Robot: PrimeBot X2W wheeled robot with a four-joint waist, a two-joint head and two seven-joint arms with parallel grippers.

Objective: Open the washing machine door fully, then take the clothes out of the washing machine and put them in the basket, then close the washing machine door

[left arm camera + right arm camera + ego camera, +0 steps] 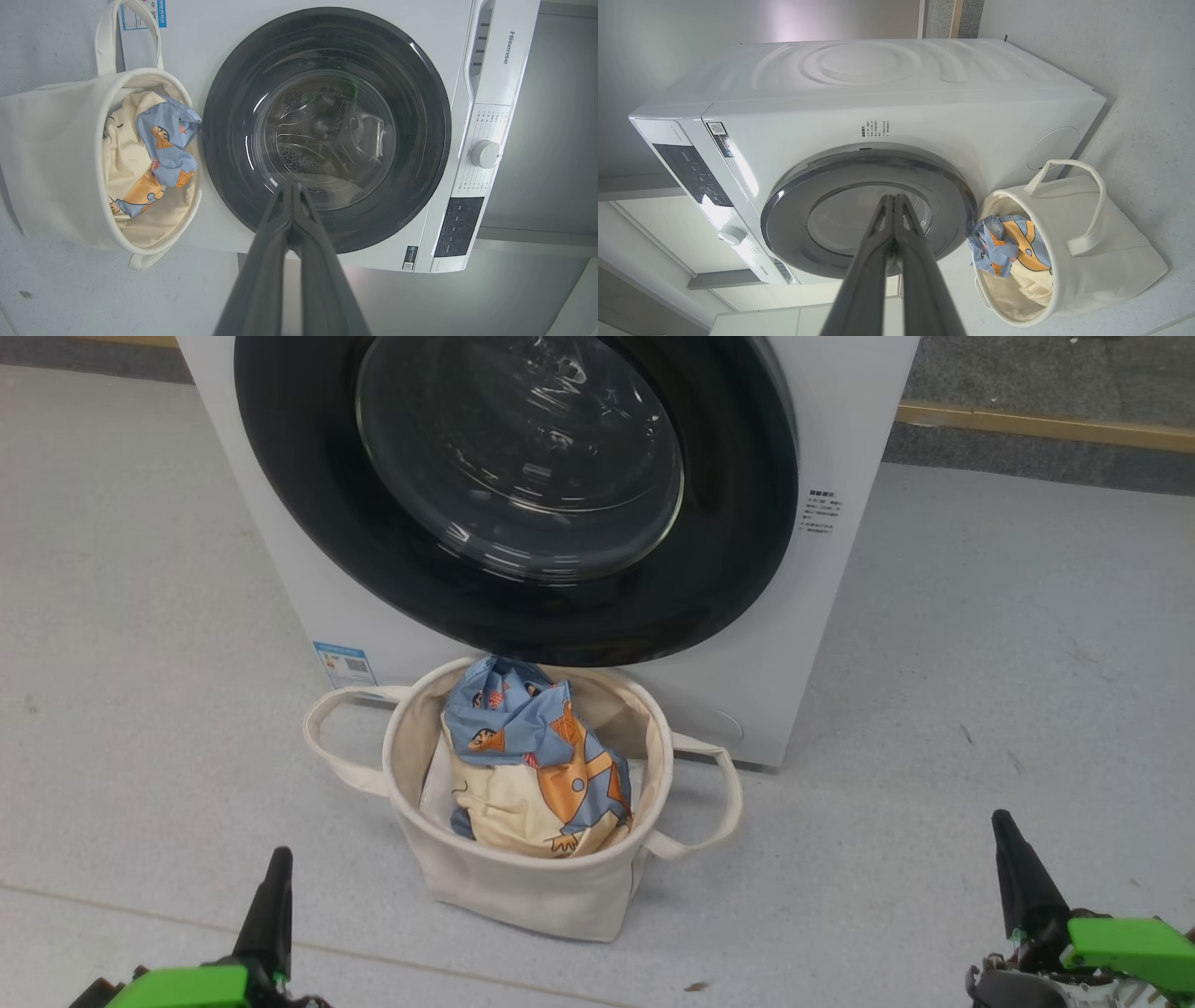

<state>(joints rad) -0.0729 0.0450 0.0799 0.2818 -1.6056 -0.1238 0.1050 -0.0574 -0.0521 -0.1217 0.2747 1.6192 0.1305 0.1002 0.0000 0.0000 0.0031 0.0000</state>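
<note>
1. The washing machine door (523, 495) sits closed.
2. The clothes (537, 765) lie inside the basket (392, 761), just before the washing machine (845, 616).
3. The left pincer (276, 868) and right pincer (1006, 831) are clenched, empty.

A pale grey floor (980, 644) is occupied by a white boxy front-loading washing machine (850, 448); a round cream canvas basket (523, 896) is set just before it.
</note>
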